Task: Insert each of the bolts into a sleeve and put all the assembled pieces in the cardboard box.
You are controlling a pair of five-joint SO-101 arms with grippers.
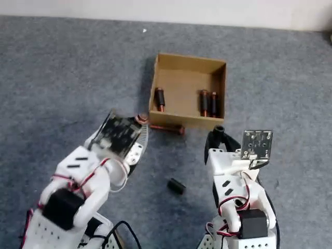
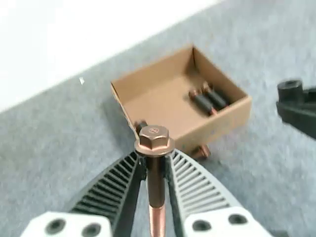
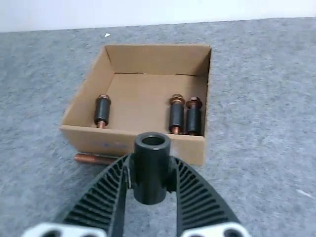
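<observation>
Although its shank runs out of the left wrist view, the copper hex-head bolt sits pinched in the left gripper, head towards the open brown cardboard box. The right gripper clamps a black cylindrical sleeve near the box's front wall, where a second copper bolt lies, partly hidden in the right wrist view.
</observation>
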